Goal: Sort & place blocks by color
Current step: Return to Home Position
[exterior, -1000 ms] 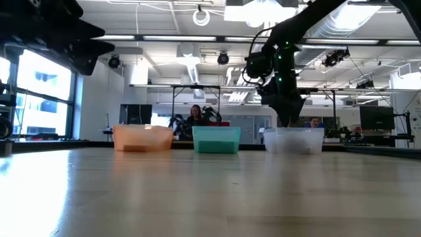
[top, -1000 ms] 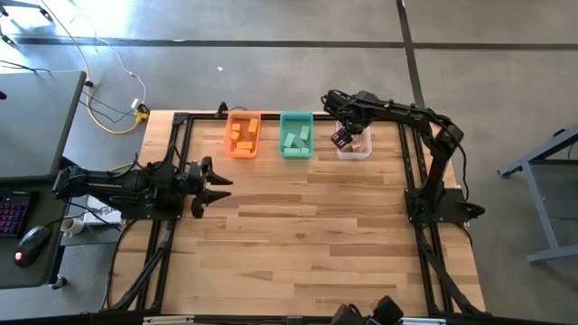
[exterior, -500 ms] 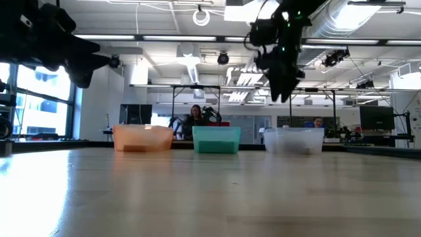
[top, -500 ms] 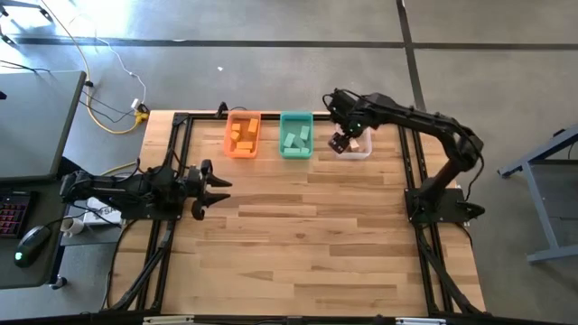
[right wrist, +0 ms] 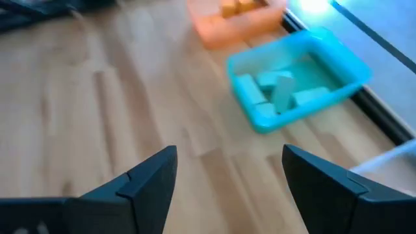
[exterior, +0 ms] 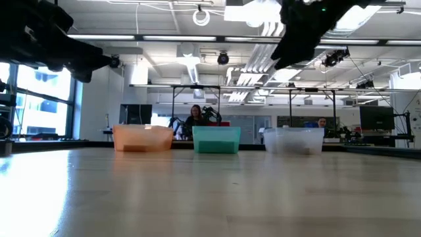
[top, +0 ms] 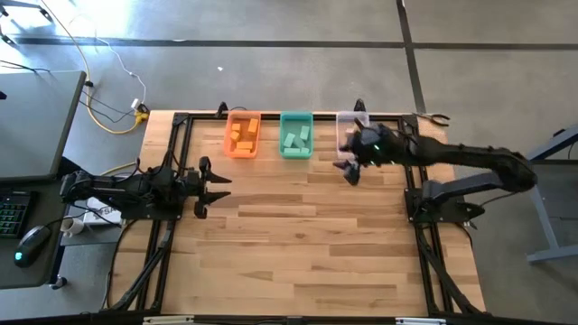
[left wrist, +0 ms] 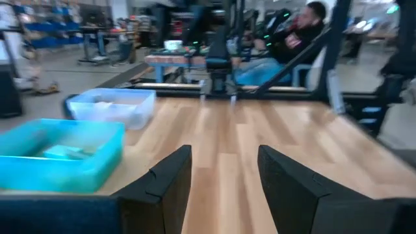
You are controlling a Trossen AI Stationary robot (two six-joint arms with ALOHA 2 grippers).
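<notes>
Orange blocks (top: 241, 135) lie in the orange bin (top: 242, 147), and teal blocks (right wrist: 279, 88) lie in the green bin (top: 296, 148). The clear bin (top: 346, 122) stands to their right, half under my right arm, and its contents do not show plainly. My right gripper (top: 347, 171) is open and empty (right wrist: 229, 151). It hangs high above the table, just near of the clear bin (exterior: 281, 60). My left gripper (top: 212, 185) waits open and empty at the table's left side (left wrist: 224, 151).
The three bins stand in a row along the table's far edge (exterior: 217, 139). A black frame rail (top: 176, 162) runs around the tabletop. The wide wooden surface (top: 298, 244) near of the bins is bare. People sit in the room beyond the table (left wrist: 305, 29).
My right gripper has risen from over the clear bin and drawn back toward the table's near edge, with the arm's elbow now sticking out past the right rail. The bins and blocks have stayed where they were.
</notes>
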